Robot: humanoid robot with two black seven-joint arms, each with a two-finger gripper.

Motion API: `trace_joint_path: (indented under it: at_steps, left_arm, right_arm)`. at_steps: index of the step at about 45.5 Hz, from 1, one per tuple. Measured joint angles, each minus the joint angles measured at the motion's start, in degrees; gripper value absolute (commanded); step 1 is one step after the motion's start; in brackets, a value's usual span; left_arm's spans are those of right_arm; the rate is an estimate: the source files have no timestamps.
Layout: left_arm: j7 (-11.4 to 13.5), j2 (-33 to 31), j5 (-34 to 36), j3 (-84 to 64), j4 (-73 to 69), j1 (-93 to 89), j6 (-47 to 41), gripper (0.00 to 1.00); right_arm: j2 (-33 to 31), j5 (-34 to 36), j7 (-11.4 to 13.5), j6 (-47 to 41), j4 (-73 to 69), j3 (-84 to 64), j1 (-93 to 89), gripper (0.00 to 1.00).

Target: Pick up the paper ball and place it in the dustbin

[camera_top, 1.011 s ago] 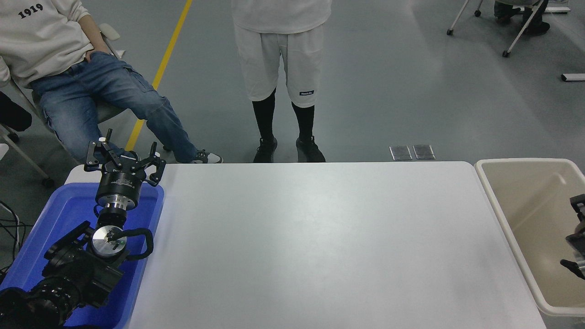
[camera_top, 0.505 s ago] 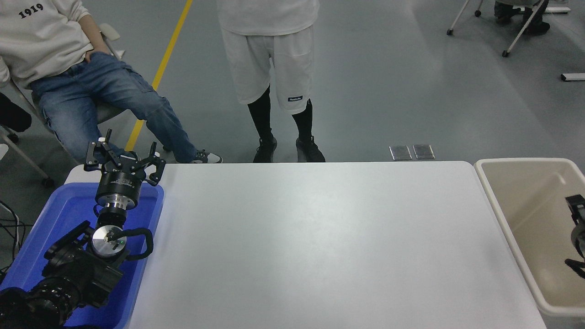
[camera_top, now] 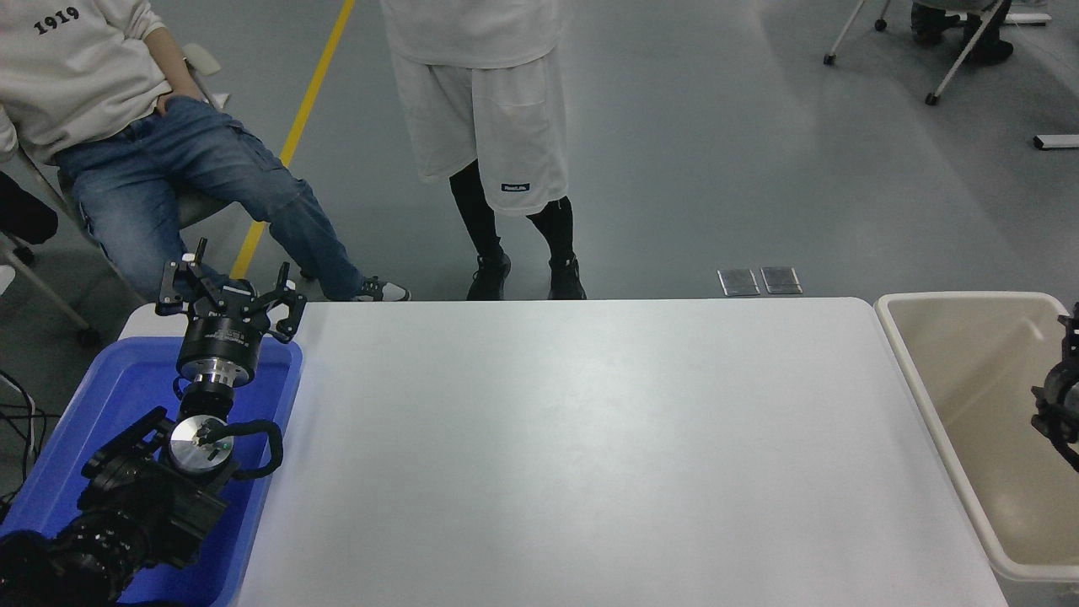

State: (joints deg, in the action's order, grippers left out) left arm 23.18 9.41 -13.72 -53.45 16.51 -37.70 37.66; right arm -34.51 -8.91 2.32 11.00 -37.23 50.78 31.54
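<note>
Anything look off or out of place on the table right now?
Nothing spilled or askew. The one oddity: no paper ball shows anywhere, on the table or in the visible part of the dustbin. The right gripper sits over the dustbin at the frame edge.

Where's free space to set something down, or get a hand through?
The white table shows bare from the blue tray at its left to the dustbin at its right. Crowded: the tray, under the parked left gripper and its arm. The right gripper hangs over the dustbin at the picture's right edge.
</note>
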Motion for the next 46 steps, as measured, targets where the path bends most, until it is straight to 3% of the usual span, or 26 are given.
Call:
trace_joint_path:
  at_steps: [5,12,22,37,46]
  left_arm:
    - [-0.02,0.0,0.01,0.01,0.0,0.0,0.0,0.99]
    - [-0.02,-0.01,0.01,0.01,-0.01,0.01,0.0,0.99]
    - [-0.01,0.0,0.02,0.01,0.0,0.01,-0.01,0.99]
    - [0.02,-0.01,0.01,0.0,-0.01,0.0,-0.04,0.99]
    - [0.02,-0.01,0.02,-0.04,-0.01,0.0,-0.04,0.99]
  right_arm:
    - [2.25,0.05,-0.8,-2.03,-1.81,4.69,-1.55,1.0]
    - [5.23,0.1,-4.4,-7.46,-3.28,9.26,-3.88,1.0]
    - [9.07,0.14,-11.12,-16.33,-3.7,12.06,-5.88,1.0]
    - [14.59,-0.57,-23.96,-22.09,-3.72,12.35,-7.55,1.0]
    - [16.21,-1.19,-28.06,-22.64,-3.81,10.84,-7.58,1.0]
